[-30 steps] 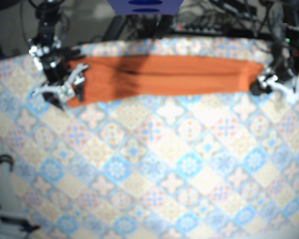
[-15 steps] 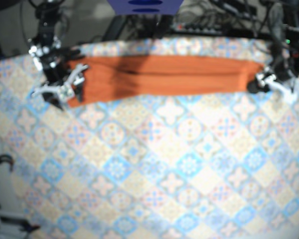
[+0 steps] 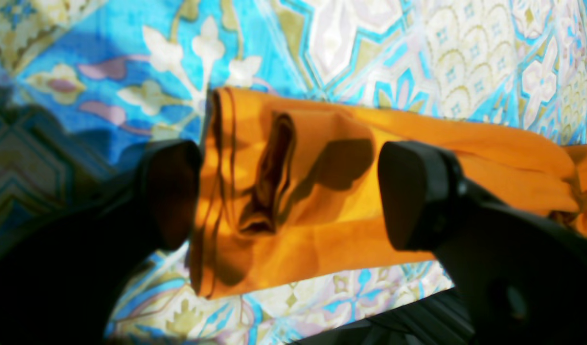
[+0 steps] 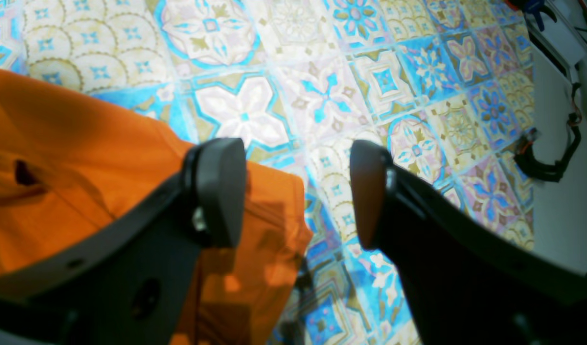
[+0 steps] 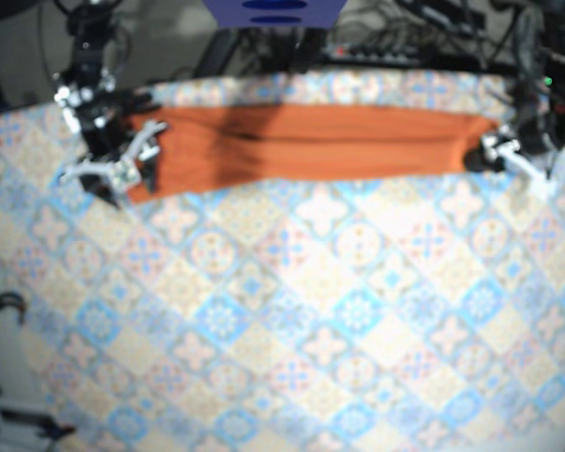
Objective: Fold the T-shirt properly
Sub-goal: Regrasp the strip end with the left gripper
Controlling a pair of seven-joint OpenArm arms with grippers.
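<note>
Tablecloth (image 5: 311,311): blue and cream tile print covers the whole table. Open patterned cloth runs from the shirt's near edge to the table's front.
T-shirt (image 5: 311,141): orange, folded into one long narrow band along the far side. Its far edge lies close to the table's back edge, and each short end sits at a gripper.
Left gripper (image 3: 293,191): jaws wide apart, straddling the band's hemmed short end, which lies flat and rumpled between them.
Right gripper (image 4: 293,191): jaws spread, one finger above the shirt's corner, the other above bare cloth just past the edge.
</note>
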